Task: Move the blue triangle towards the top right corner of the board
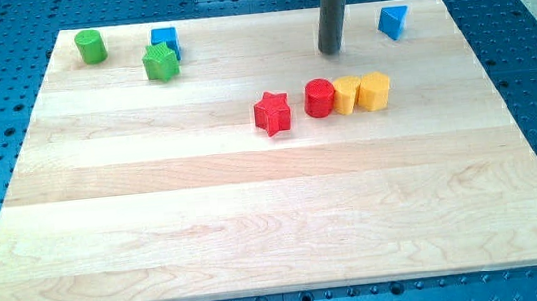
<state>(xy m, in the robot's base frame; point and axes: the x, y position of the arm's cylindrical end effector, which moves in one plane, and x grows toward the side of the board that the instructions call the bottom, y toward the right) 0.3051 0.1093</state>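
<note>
Blue plastic, wedge-shaped, the blue triangle (393, 22) sat near the top right corner of the pale wooden board (256, 221), close to the upper edge but short of the corner itself. I had no fingers to open or close, only a straight dark rod, and my tip (331, 51) stood to the view's left of the triangle, apart from it and not touching. Below my tip lay a row of 3 blocks touching one another: a red cylinder (320, 97), a yellow block (346, 95) of unclear shape, and a yellow hexagonal block (374, 91), with a red star (272, 113) just to their left. At the top left were a green cylinder (91, 46), a blue cube (165, 42) and a green star-like block (160, 62). I judged the task nearly done: a short push rightward and slightly upward remained.
</note>
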